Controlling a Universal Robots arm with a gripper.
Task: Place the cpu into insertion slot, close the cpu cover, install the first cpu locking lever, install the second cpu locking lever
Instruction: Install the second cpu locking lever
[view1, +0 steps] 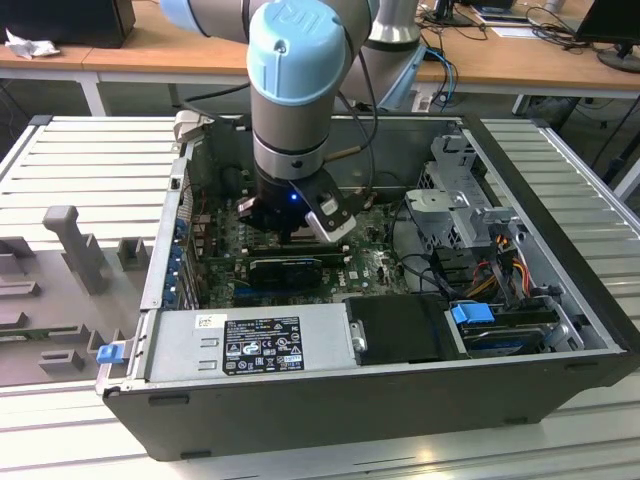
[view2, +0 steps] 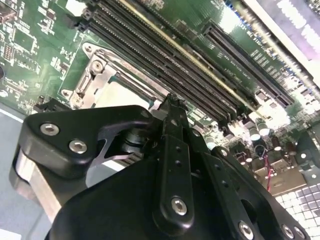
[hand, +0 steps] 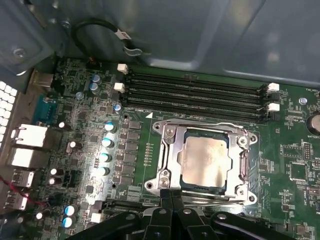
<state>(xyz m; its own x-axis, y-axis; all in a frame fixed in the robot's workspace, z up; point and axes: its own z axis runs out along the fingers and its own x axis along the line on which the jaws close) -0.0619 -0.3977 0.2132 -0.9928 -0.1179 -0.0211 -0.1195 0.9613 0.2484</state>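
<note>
In the first wrist view the cpu (hand: 202, 157) lies in the insertion slot (hand: 200, 189), its pale face showing through the window of the cpu cover (hand: 170, 150). The cover lies flat over it. My gripper (hand: 170, 194) is shut, with its two fingertips pressed together at the socket's edge. The second wrist view shows the gripper (view2: 171, 100) beside the cover (view2: 92, 82) and the cpu (view2: 120, 92). In the exterior view the gripper (view1: 290, 225) hangs low inside the open computer case over the green motherboard (view1: 375, 260). I cannot make out what the tips touch.
Long black memory slots (hand: 195, 95) run beside the socket. A row of capacitors (hand: 106, 142) and rear ports (hand: 27, 147) stand on its other side. In the exterior view a power supply (view1: 250, 345), a drive cage (view1: 460, 205) and loose cables (view1: 500, 250) crowd the case.
</note>
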